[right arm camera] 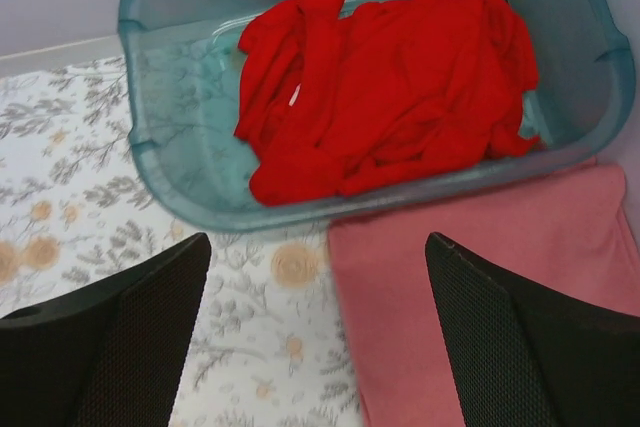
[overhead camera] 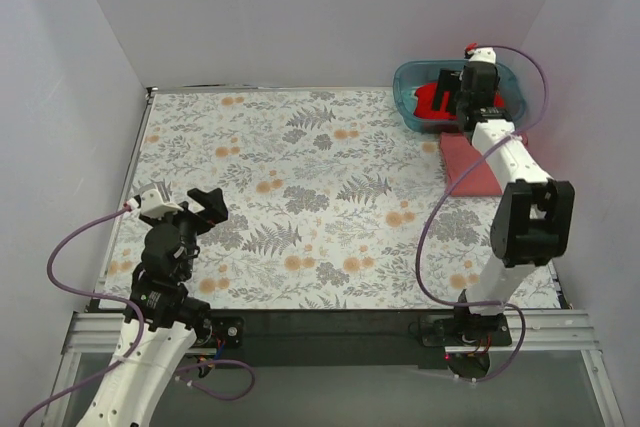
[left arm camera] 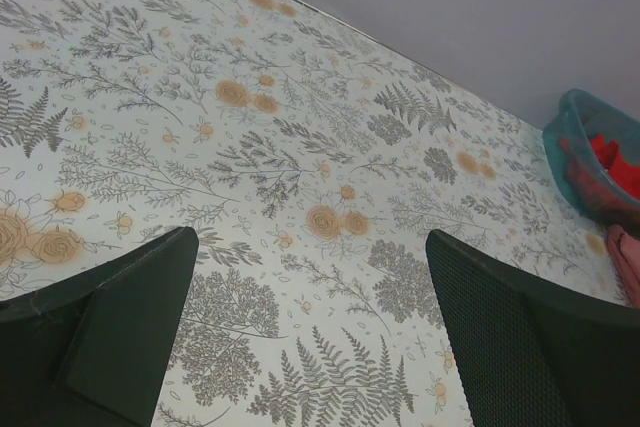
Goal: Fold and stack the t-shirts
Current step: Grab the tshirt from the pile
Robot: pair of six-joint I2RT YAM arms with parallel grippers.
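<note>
A bright red t-shirt (right arm camera: 390,97) lies crumpled inside a translucent teal tub (right arm camera: 170,157) at the table's far right; it also shows in the top view (overhead camera: 432,99). A salmon-pink t-shirt (right arm camera: 490,287), folded to a flat rectangle, lies on the table just in front of the tub, partly under the right arm in the top view (overhead camera: 466,167). My right gripper (right arm camera: 318,337) is open and empty, hovering above the tub's near rim and the pink shirt's left edge. My left gripper (left arm camera: 310,347) is open and empty over bare floral table at the near left (overhead camera: 205,207).
The teal tub (overhead camera: 410,87) stands against the back wall at the right corner. White walls close in the table on left, back and right. The floral tablecloth (overhead camera: 300,197) covers the table. The tub and pink shirt show at the far right in the left wrist view (left arm camera: 590,157).
</note>
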